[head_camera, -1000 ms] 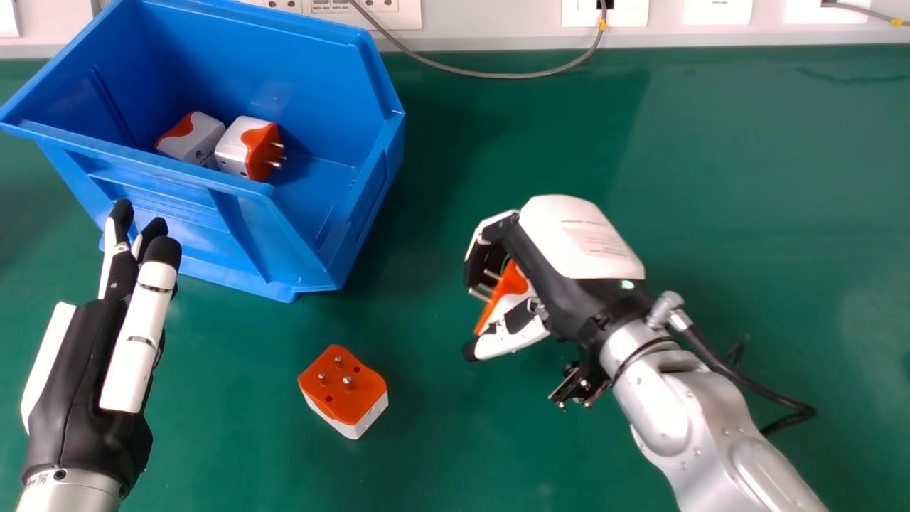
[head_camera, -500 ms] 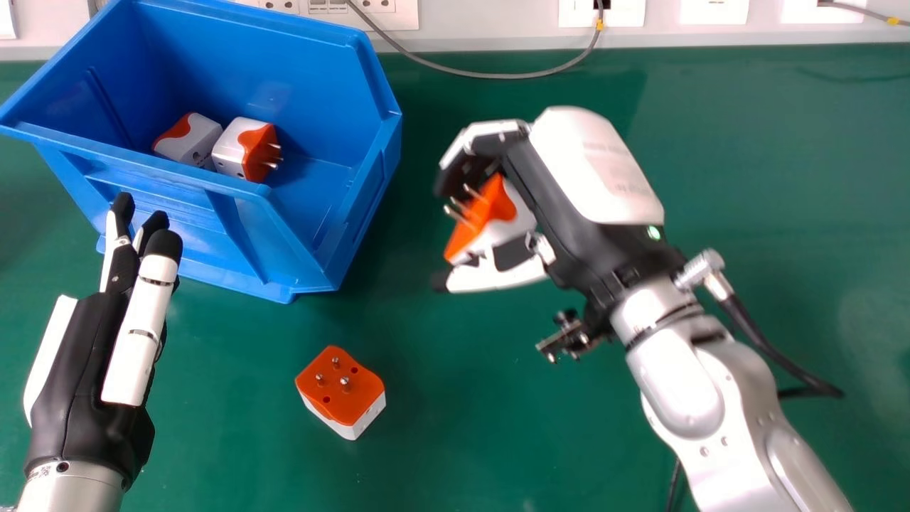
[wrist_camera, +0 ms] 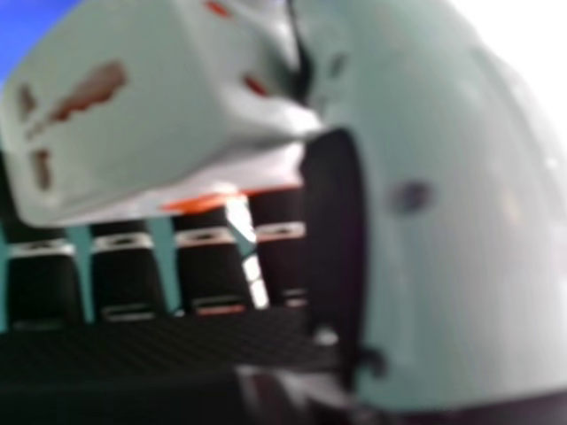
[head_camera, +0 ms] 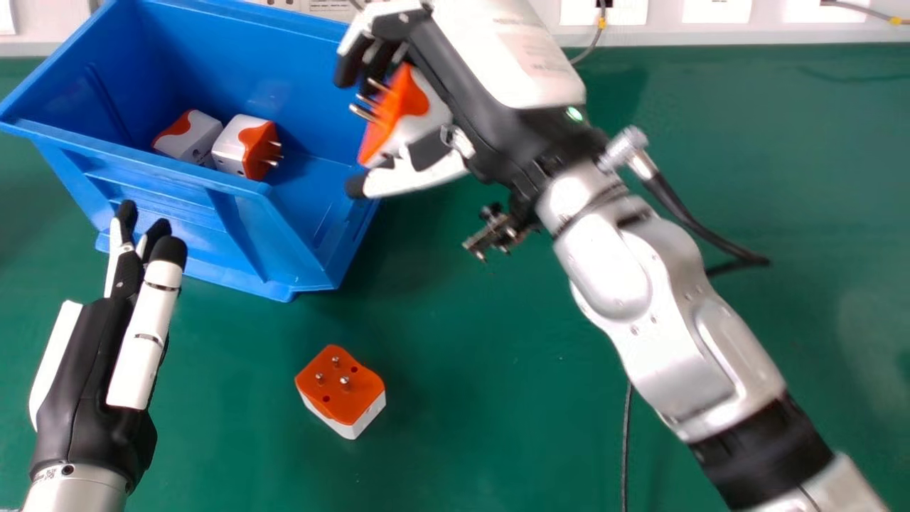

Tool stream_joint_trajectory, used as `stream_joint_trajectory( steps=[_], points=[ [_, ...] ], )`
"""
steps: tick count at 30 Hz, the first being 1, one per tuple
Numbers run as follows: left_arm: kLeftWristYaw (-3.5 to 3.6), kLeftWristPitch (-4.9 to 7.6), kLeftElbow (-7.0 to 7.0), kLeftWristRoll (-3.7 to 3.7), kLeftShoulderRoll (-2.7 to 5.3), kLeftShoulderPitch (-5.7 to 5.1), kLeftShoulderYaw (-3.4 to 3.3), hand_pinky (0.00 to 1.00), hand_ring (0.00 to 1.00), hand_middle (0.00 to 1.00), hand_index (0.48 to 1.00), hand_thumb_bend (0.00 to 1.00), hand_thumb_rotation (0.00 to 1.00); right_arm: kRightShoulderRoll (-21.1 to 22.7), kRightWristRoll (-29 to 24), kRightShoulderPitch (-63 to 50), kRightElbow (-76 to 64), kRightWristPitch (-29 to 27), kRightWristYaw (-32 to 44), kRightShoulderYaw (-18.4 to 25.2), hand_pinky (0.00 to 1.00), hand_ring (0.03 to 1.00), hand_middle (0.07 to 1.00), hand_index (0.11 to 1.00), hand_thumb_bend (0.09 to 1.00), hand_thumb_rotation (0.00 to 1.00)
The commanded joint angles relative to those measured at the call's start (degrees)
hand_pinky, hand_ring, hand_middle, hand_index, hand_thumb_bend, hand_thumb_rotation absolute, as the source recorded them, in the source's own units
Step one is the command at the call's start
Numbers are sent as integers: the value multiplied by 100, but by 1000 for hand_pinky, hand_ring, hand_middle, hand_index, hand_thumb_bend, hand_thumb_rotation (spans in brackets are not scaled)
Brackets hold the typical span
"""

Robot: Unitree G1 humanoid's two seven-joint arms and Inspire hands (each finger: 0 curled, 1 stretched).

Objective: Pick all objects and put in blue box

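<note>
Right arm: silver forearm (head_camera: 654, 306) ran obliquely from the view's lower right toward the counter's far edge, to the left. Right hand (head_camera: 512, 57) was poised over the blue box's (head_camera: 170, 199) right end, its white back turned up and to the right. Its fingers were curled round the far side of the held adapter (head_camera: 419, 107), pinching it against the thumb on the near side; the right hand view showed the white body between thumb and fingers.

Held adapter: orange pin face and metal pins pointed left, toward the box's interior, white body toward the palm. Its long axis could not be made out behind the hand.

Left hand (head_camera: 78, 384) was at the view's left, on the near side of the box, pointing toward the counter's (head_camera: 746, 178) far edge; fingers straight, slightly spread. Contact with the box could not be judged.

Loose adapter (head_camera: 341, 391) sat on the counter, nearer than the box's near right corner, pins straight up, long axis slanting from far left to near right.

In the box, two adapters lay side by side: left adapter (head_camera: 195, 142), orange end to the left; right adapter (head_camera: 234, 146), pins to the right.
</note>
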State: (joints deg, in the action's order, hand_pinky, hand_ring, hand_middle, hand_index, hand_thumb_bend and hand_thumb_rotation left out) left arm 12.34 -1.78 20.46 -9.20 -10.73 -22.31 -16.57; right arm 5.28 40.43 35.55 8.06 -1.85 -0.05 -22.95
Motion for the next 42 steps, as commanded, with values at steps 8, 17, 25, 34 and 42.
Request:
stream_joint_trajectory(
  steps=[8, 17, 25, 34, 42],
  points=[
    [-1, 181, 90, 19, -6, -122, 2, 1000, 1000, 1000, 1000, 452, 905, -857, -24, 1625, 2028, -385, -714, -201, 329, 434, 522, 547, 490, 0],
    [-78, 139, 207, 56, 30, -204, 70, 1000, 1000, 1000, 1000, 464, 904, -1391, 256, 3207, 4612, -770, -1425, -713, 325, 443, 532, 537, 491, 0],
    [-112, 163, 156, -23, 126, -193, 69, 1000, 1000, 1000, 1000, 466, 906, -1689, 387, 3863, 5994, -849, -1819, -1030, 326, 441, 532, 527, 492, 0],
    [-128, 177, 215, -8, 152, -249, 105, 1000, 1000, 1000, 1000, 460, 906, -1790, 318, 4046, 6404, -711, -1982, -1134, 328, 440, 531, 519, 494, 0],
    [-132, 105, 314, -8, 120, -284, 105, 1000, 1000, 1000, 1000, 461, 906, -1784, 261, 4006, 6452, -689, -2064, -1140, 332, 441, 522, 508, 496, 0]
  ],
)
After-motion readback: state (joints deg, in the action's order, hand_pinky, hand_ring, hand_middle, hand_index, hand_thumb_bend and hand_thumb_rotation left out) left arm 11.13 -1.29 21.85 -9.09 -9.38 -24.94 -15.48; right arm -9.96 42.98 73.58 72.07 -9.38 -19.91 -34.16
